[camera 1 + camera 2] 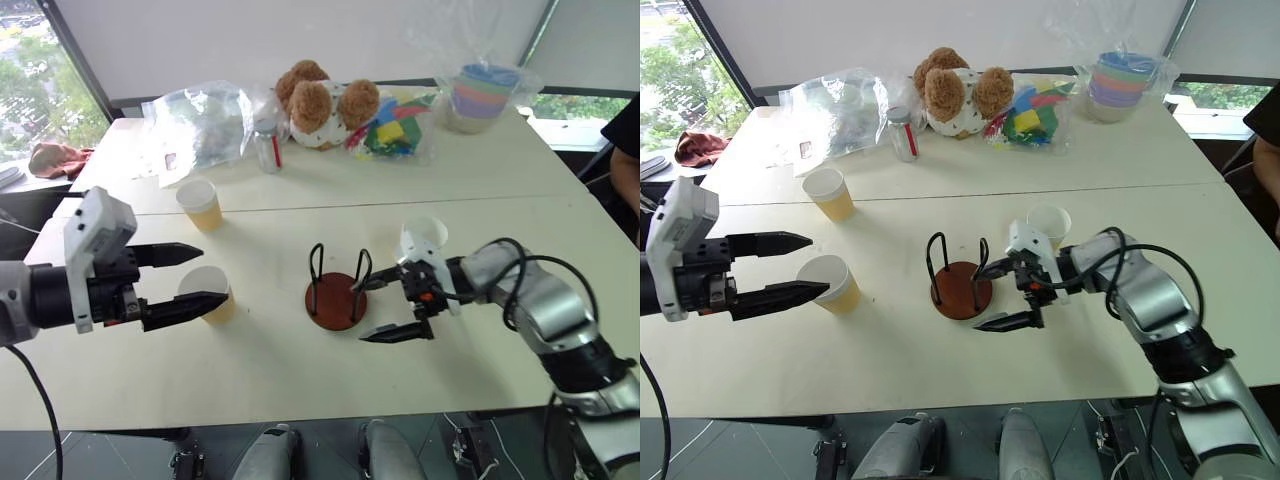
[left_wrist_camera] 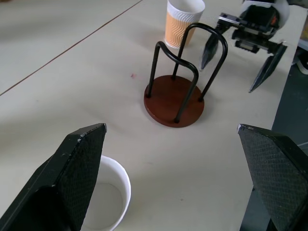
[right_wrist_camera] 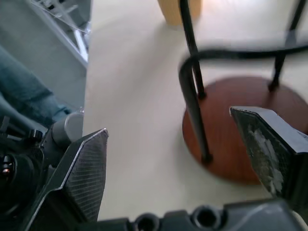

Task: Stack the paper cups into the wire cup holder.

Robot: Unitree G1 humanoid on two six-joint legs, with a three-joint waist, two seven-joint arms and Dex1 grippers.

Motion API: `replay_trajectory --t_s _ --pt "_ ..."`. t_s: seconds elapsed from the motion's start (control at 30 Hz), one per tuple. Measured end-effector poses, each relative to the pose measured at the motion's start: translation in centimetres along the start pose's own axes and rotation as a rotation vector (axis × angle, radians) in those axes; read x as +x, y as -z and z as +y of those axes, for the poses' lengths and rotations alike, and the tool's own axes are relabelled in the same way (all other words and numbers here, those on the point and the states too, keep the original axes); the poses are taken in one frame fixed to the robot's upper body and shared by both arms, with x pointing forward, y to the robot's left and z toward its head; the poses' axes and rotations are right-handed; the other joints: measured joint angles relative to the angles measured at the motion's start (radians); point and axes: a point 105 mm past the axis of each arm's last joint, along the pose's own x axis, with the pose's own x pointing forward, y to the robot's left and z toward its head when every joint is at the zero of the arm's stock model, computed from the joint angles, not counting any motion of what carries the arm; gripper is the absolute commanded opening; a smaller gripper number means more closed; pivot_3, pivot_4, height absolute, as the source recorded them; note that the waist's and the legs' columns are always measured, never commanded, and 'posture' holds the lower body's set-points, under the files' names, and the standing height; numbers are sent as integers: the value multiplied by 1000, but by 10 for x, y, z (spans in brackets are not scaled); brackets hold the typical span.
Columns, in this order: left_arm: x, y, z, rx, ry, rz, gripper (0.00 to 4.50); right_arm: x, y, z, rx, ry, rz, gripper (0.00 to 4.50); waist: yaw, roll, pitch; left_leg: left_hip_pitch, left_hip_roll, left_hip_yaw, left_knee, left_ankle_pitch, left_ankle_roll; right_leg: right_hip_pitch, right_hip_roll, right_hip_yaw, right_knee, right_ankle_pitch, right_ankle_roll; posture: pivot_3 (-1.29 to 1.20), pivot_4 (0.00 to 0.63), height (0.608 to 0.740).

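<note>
The left wrist view showed the white inside of the near cup [image 2: 107, 202] just beside the left gripper's [image 1: 185, 278] lower finger — the head views showed its yellow-orange side. The holder [image 1: 336, 290] stood mid-table [image 1: 300, 380], a reddish-brown disc with two upright black wire loops and nothing in it. A second cup [image 1: 1050, 225] stood upright just behind the right gripper [image 1: 1002, 295], whose fingers were spread wide beside the holder, gripping nothing. The left fingers were also spread, empty. A third cup [image 1: 199, 204] stood farther back on the left — well apart from the holder.
</note>
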Motion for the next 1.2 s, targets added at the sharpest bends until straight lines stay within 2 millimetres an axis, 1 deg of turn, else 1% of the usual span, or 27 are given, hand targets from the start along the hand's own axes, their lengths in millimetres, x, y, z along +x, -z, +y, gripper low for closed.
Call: replay_trajectory --t_s 0.07,0.1,0.13,0.23,0.27,0.3,0.33,0.4,0.47,0.53,0.6,0.8,0.9,1.03,1.07,1.13,1.2 --pt "1 0 2 6 9 0 4500 -22 10 -1 49 54 81 4406 -1 0 0 0 0 1 1 0 0 0 0 0 0 0 0 0 150 740" --pt "2 -1 3 9 16 4 4500 -35 11 -3 61 85 116 4406 -1 1 0 0 0 2 1 0 0 0 0 0 0 0 0 0 150 740" --pt "2 -2 4 15 20 8 4500 -49 4 -7 54 126 125 4406 -5 1 0 0 1 3 1 0 0 0 0 1 0 1 -1 0 150 740" --pt "5 -10 5 59 60 10 4500 -85 -41 -31 -52 246 46 4406 -14 1 1 2 5 11 1 0 1 -1 2 4 0 2 -2 0 150 740" --pt "6 -12 5 75 74 2 4500 -96 -53 -39 -96 278 34 4406 -13 1 1 4 5 12 2 -1 1 0 2 4 0 2 -2 0 150 740" --pt "8 -14 7 87 87 -1 4500 -104 -61 -47 -142 312 36 4406 -11 0 1 4 6 12 2 -1 1 1 4 4 0 2 -2 0 150 740" --pt "11 -13 9 95 94 3 4500 -109 -65 -57 -180 342 53 4406 -11 0 0 4 6 13 2 -1 1 1 5 4 0 2 -2 0 150 740" --pt "14 -10 15 94 95 12 4500 -107 -60 -74 -209 358 83 4406 -11 -1 0 4 6 13 2 -1 1 1 5 5 0 2 -2 0 150 740" --pt "19 -8 14 108 112 21 4500 -95 -46 -85 -202 326 111 4406 -10 -1 0 2 6 14 2 -1 1 -2 5 5 0 2 -2 0 150 740" --pt "24 -4 15 119 116 31 4500 -83 -33 -90 -205 291 150 4406 -7 -1 1 -1 6 14 2 1 -3 -4 5 7 0 2 -2 0 150 740" --pt "26 0 16 123 112 41 4500 -78 -23 -94 -211 278 186 4406 -7 -1 1 -4 6 15 2 1 -3 -8 5 7 0 2 -2 0 150 740" --pt "30 9 11 118 125 53 4500 -68 -10 -97 -239 234 240 4406 -9 -1 1 -7 6 15 5 1 -3 -11 5 8 2 2 -2 0 150 740" --pt "27 13 11 111 120 46 4500 -66 -3 -97 -242 213 265 3671 -10 -1 1 -7 6 15 8 0 -3 -11 6 8 3 2 -2 0 150 740" --pt "25 19 12 104 107 51 4500 -59 -2 -96 -250 185 266 1663 -9 -1 1 -7 6 15 12 0 -2 -9 6 8 4 2 -2 0 150 740" --pt "25 19 13 104 103 48 4500 -57 -1 -96 -249 182 266 1239 -9 -1 1 -7 6 15 12 -1 -2 -9 6 8 5 3 -1 0 150 740" --pt "24 18 13 109 98 46 4500 -56 0 -96 -261 175 281 54 -7 -1 1 -7 6 15 13 -1 -1 -8 6 7 5 3 -1 0 150 740" --pt "25 16 13 115 94 41 4500 -55 -3 -97 -286 168 287 54 -5 -1 1 -7 6 15 13 -1 -1 -8 6 7 5 3 -1 0 150 740"
